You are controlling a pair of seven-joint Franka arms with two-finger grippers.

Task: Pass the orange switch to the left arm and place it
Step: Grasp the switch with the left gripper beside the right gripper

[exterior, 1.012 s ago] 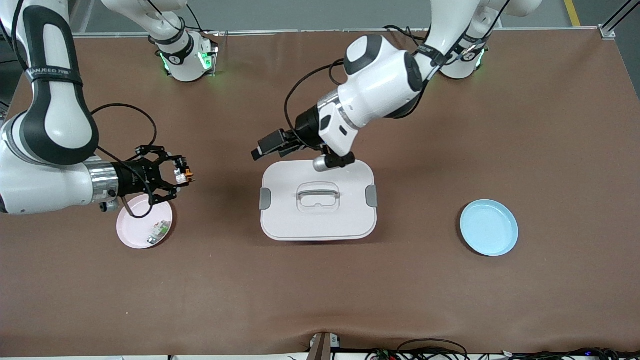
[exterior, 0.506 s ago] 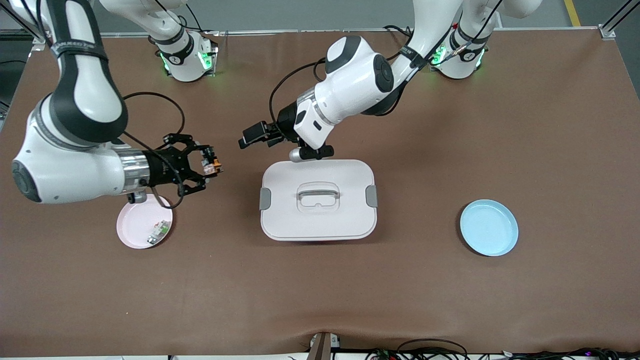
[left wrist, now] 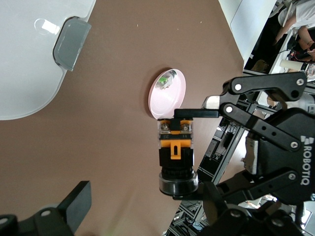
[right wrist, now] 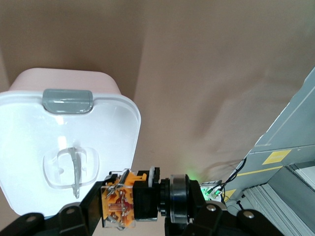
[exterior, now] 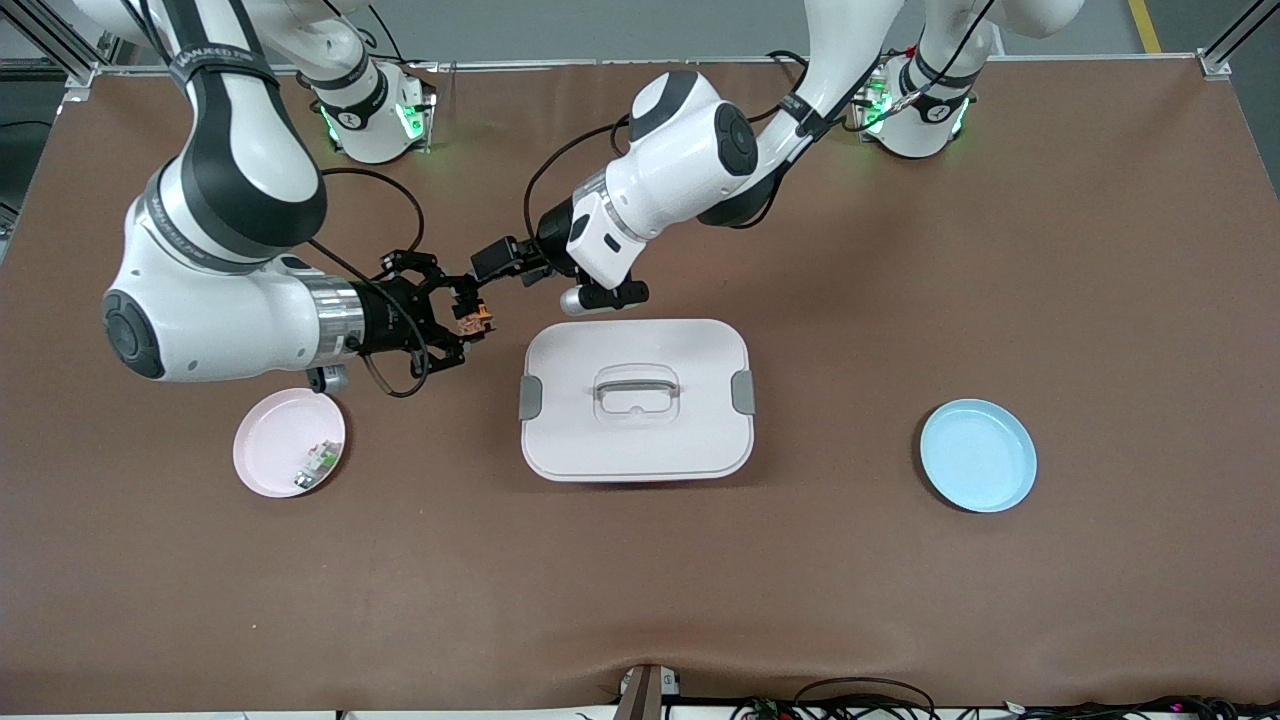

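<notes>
My right gripper (exterior: 470, 320) is shut on the orange switch (exterior: 478, 321) and holds it in the air over bare table, beside the box (exterior: 636, 440) at its corner toward the right arm's end. In the right wrist view the switch (right wrist: 133, 199) sits clamped between the fingers of my right gripper (right wrist: 142, 202), with the box (right wrist: 29, 128) below. My left gripper (exterior: 493, 267) is open and empty, close by the switch and off the box's edge. In the left wrist view my left gripper (left wrist: 142, 216) faces the switch (left wrist: 175, 152), which is apart from its fingers (left wrist: 74, 204).
A pink plate (exterior: 270, 440) with a small green-and-white part (exterior: 315, 465) lies toward the right arm's end, nearer the camera than the grippers. A blue plate (exterior: 978, 455) lies toward the left arm's end. Black cables hang from both wrists.
My right gripper has carried the switch from over the pink plate toward the box. My left gripper has moved off the box's edge toward the switch.
</notes>
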